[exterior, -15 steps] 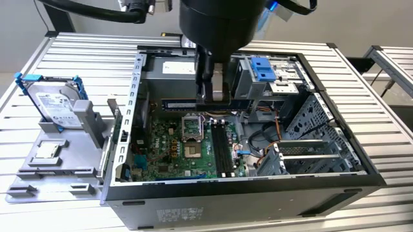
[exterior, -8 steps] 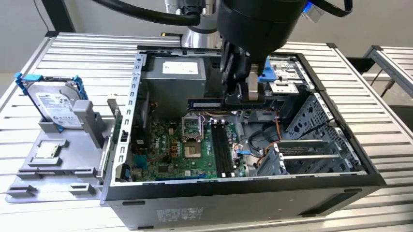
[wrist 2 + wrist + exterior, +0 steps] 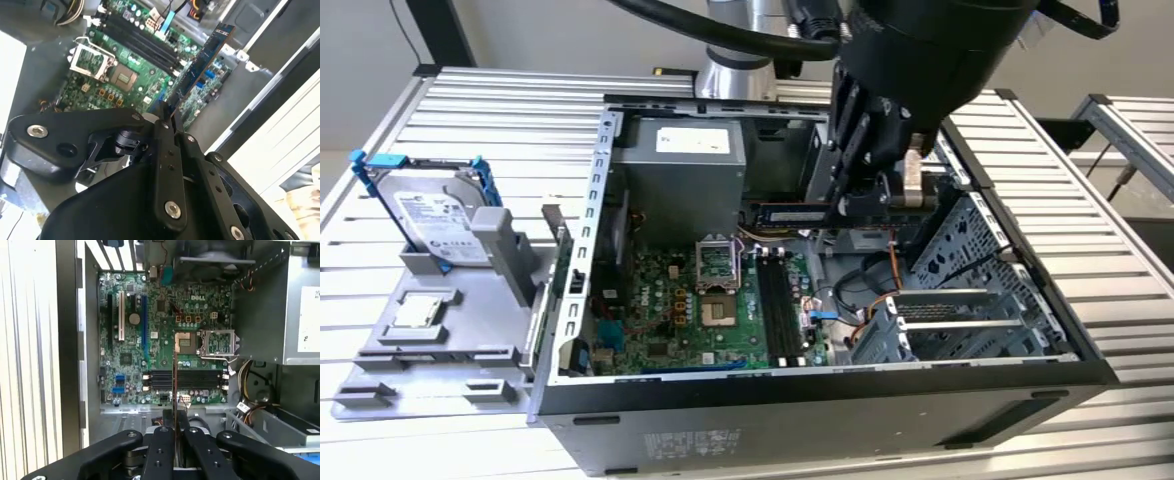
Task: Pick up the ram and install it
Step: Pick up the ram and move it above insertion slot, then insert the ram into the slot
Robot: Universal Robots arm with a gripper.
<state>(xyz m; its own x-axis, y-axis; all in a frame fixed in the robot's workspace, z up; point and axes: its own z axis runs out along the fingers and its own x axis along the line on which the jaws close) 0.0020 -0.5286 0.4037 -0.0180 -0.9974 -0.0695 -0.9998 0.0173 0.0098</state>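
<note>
The ram [image 3: 787,212] is a long dark blue-green stick, and my gripper [image 3: 851,207] is shut on one end of it. It hangs level above the open computer case [image 3: 827,412], over the far end of the black memory slots [image 3: 781,300]. In the second wrist view the ram [image 3: 202,62] juts out from the gripper [image 3: 167,117] over the green motherboard [image 3: 100,92], beside the memory slots [image 3: 140,42]. The first wrist view shows the ram [image 3: 174,382] edge-on as a thin line crossing the memory slots [image 3: 187,380], held in the gripper [image 3: 175,416].
A silver hard drive [image 3: 440,215] in a blue bracket stands on a grey fixture [image 3: 440,340] at the exterior view's left. Inside the case are the power supply [image 3: 678,150], the CPU socket [image 3: 720,290], loose cables [image 3: 881,285] and a perforated drive cage [image 3: 974,270].
</note>
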